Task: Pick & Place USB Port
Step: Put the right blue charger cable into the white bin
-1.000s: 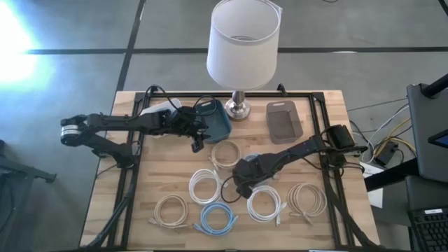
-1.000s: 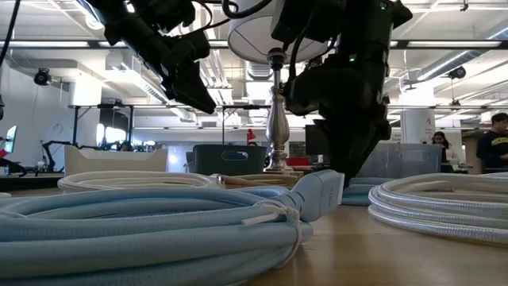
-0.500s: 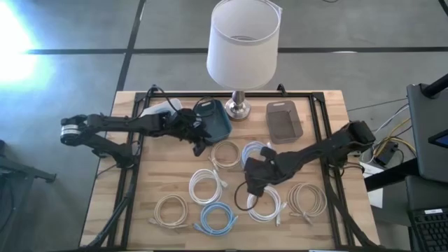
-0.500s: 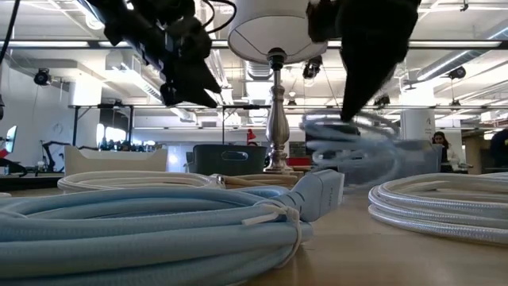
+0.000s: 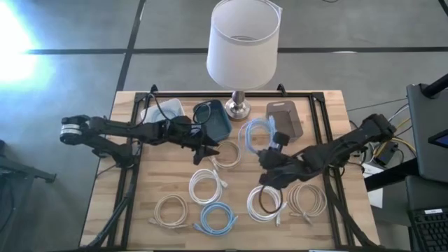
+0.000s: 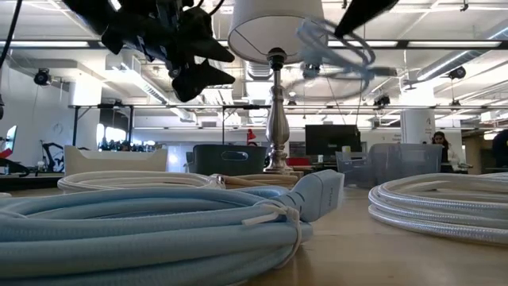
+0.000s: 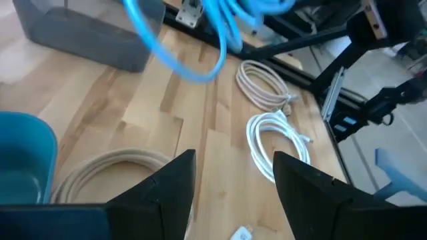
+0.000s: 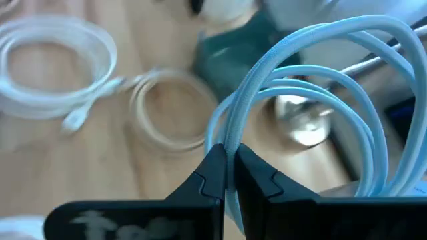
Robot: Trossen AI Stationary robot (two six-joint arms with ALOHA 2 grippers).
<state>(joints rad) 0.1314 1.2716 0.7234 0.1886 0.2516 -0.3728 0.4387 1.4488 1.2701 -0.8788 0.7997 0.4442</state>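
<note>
High view count: we are seeing six coils on the table [image 5: 329,112], one light-blue cable [image 5: 256,134] aloft.
Right gripper [image 8: 227,175]: pinching that cable, now lifted higher toward the grey tray [image 5: 285,119].
Left gripper [image 7: 230,187]: hovering agape, empty, now over the beige coil [image 5: 225,154].

The left gripper [image 7: 230,183] shows its two dark fingers [image 7: 167,183] spread apart with nothing between them, above the wooden bench [image 7: 153,113]. A blue cable [image 7: 200,47], blurred, hangs in the air farther off. On the bench lie a beige cable coil [image 7: 267,90], a white cable coil [image 7: 280,143] just beside it, and a larger beige coil [image 7: 110,167] near a blue tub [image 7: 23,153]. A grey bin [image 7: 87,30] stands beyond.
</note>
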